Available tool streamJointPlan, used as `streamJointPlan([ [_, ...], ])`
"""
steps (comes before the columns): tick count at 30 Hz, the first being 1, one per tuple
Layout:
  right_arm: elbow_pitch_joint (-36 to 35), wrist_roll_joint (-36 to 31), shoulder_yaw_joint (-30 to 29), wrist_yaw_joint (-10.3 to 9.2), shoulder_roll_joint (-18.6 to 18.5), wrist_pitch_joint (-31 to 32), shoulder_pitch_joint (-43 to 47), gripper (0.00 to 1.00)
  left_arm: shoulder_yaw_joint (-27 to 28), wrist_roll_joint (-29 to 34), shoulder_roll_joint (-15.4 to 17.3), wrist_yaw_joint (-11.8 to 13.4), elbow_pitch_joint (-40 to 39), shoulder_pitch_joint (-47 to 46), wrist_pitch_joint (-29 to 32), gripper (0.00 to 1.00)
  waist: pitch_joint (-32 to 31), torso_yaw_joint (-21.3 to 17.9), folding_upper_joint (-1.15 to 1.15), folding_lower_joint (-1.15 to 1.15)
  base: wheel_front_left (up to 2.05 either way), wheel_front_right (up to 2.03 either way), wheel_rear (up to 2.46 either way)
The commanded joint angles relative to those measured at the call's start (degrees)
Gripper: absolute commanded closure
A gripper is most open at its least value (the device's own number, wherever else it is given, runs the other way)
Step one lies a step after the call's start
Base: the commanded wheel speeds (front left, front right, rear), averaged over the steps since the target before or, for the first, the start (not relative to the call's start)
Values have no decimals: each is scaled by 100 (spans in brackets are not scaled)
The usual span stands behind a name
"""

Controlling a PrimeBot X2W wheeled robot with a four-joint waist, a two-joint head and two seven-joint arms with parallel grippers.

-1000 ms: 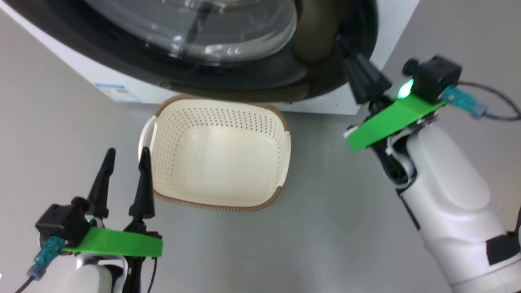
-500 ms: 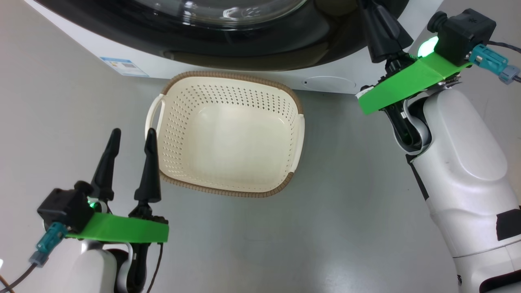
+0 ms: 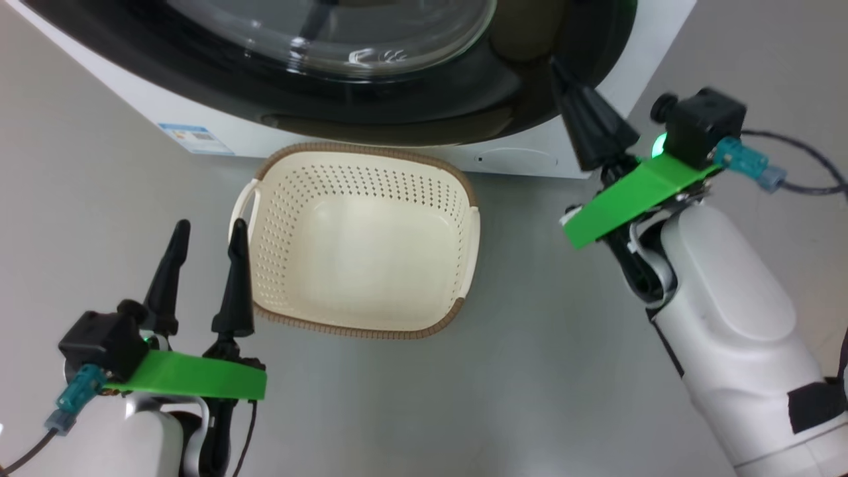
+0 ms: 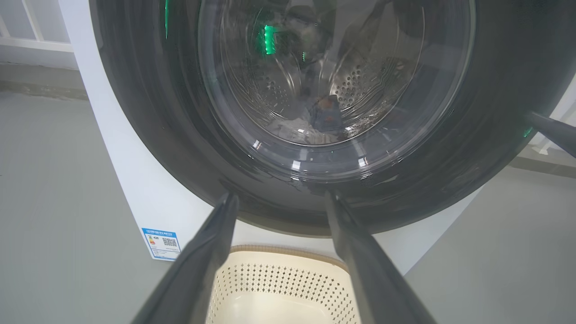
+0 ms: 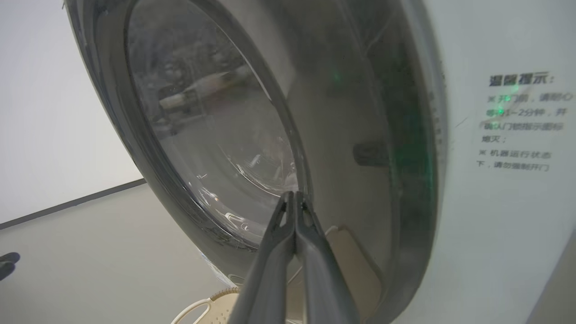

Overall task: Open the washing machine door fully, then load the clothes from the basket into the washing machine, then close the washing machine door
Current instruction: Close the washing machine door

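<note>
At 12 o'clock in the head view, washing machine (image 3: 132,93), white and boxy, with a blue label (image 3: 195,139) low on its front toward 10 o'clock. Across its front, door (image 3: 411,116): wide glossy black rim around bulging clear glass. Through that glass in the left wrist view, perforated steel drum (image 4: 360,81) and a small heap of clothes (image 4: 321,118), blue with some white, at the drum's bottom. Dead centre on the grey floor (image 3: 543,371), basket (image 3: 358,189): cream, perforated, brown-rimmed, bare bottom showing, just in front of the machine. At 8 o'clock, left gripper (image 3: 209,225), fingers spread wide, holding nothing, just beside the basket's left side. At 2 o'clock, right gripper (image 3: 560,69), fingers pressed together, tip at the door's black rim; touching or not, cannot tell.
</note>
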Motion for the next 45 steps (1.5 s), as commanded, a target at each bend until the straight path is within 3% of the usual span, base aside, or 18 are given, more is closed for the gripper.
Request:
streamJointPlan([
  [1,-142,42,117,-34,121,-27,169,0,222,62,182,-15,-82,56,-36,0,-109,-84,0,0,0,0,0],
  [15,-343,78,155,-34,40,-27,1297,0,269,31,455,-15,279,369,-36,0,-749,-497,0,0,0,0,0],
  [45,-505,13,-536,-34,-348,-27,2874,0,718,133,656,-15,545,1199,-36,0,-1701,-1317,0,0,0,0,0],
])
